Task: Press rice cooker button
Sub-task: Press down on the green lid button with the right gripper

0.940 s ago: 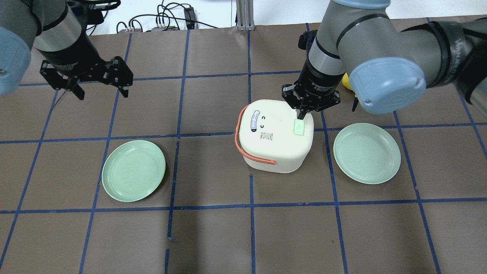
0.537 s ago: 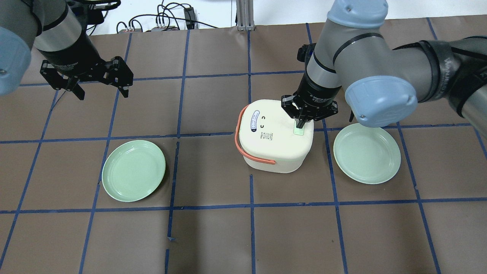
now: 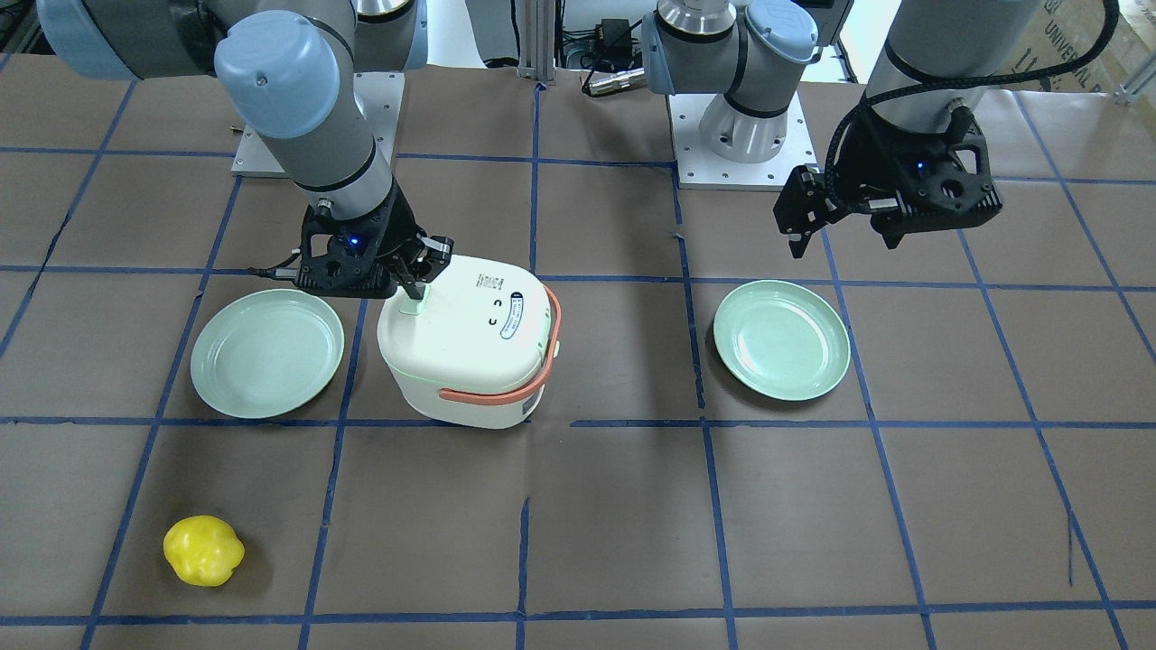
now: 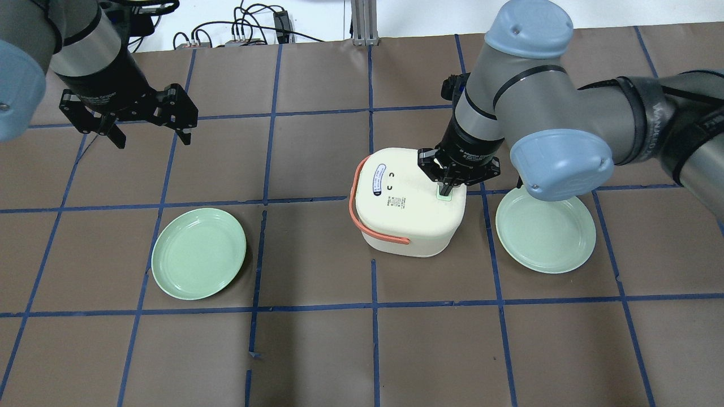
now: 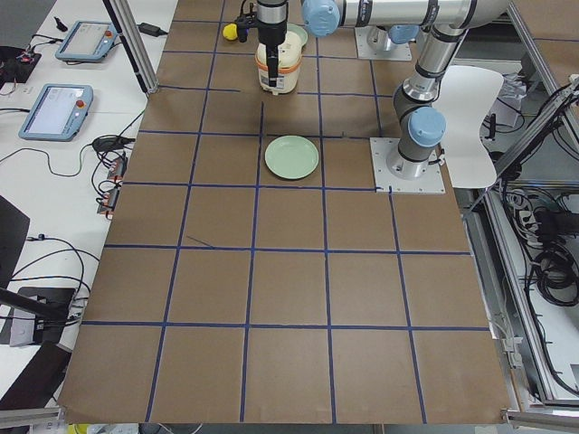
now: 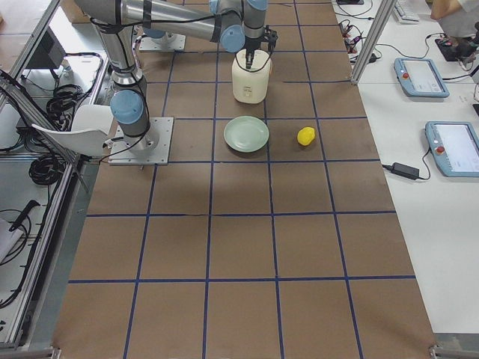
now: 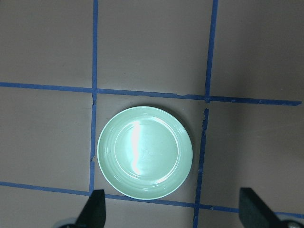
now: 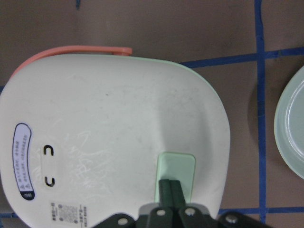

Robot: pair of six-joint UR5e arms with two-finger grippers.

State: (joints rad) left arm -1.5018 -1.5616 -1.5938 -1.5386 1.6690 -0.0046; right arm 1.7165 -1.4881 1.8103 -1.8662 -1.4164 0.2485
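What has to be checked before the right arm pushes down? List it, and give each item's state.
1. The right pincer is shut, fingers together as a single tip: ok.
2. That tip is over the pale green rectangular button: ok; it covers the button's lower edge in the right wrist view.
3. The tip is touching the button: cannot tell.
4. The cream plastic rice cooker with the orange handle stands upright with its lid down: ok.
5. The round green plate on the right lies apart from the cooker: ok.
6. The left pincer is open and well away from the cooker: ok.
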